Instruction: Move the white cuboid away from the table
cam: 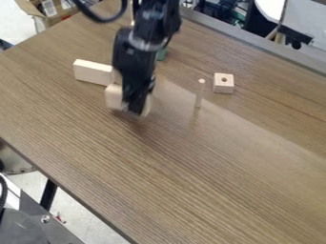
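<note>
The black gripper [136, 107] hangs low over the left upper part of the table, in front of a pale, whitish block [115, 96]. This block shows on both sides of the gripper, its middle hidden behind it. Up and to the left lies a longer whitish cuboid [93, 72], its right end close to the first block and the arm. Whether those two blocks touch, I cannot tell.
On the brown wooden table [210, 176], a thin peg [200, 93] stands upright to the gripper's right. Beyond it sits a small wooden cube [223, 83] with a hole. A green object [161, 53] is partly hidden behind the arm. The table's near edge runs diagonally at lower left.
</note>
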{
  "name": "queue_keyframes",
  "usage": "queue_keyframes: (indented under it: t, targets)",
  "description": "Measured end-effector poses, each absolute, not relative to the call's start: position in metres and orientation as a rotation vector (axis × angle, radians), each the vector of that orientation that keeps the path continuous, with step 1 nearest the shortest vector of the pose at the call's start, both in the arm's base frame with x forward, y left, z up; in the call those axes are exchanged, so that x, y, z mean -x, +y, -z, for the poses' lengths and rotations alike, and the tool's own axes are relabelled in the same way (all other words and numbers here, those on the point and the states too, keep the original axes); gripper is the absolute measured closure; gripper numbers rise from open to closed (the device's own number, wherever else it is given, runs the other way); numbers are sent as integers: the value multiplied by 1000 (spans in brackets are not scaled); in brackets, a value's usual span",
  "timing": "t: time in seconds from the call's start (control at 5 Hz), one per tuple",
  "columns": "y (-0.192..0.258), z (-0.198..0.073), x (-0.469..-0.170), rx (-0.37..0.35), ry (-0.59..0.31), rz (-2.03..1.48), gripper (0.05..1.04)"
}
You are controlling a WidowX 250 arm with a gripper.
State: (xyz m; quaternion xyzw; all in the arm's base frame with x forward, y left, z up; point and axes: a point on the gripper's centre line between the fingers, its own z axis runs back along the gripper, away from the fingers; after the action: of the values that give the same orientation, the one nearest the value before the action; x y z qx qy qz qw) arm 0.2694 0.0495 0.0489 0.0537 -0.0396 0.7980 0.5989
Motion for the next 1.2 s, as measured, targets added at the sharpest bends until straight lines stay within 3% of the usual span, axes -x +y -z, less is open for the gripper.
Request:
queue_keyframes:
  t: [0.4,0.8,1.2]
  targets:
    - [51,-110,-318,33,-65,-1927,797]
    - [63,-121,-352,46,-72,-2012,798]
    - [77,-142,-374,103,-87,-2066,798]
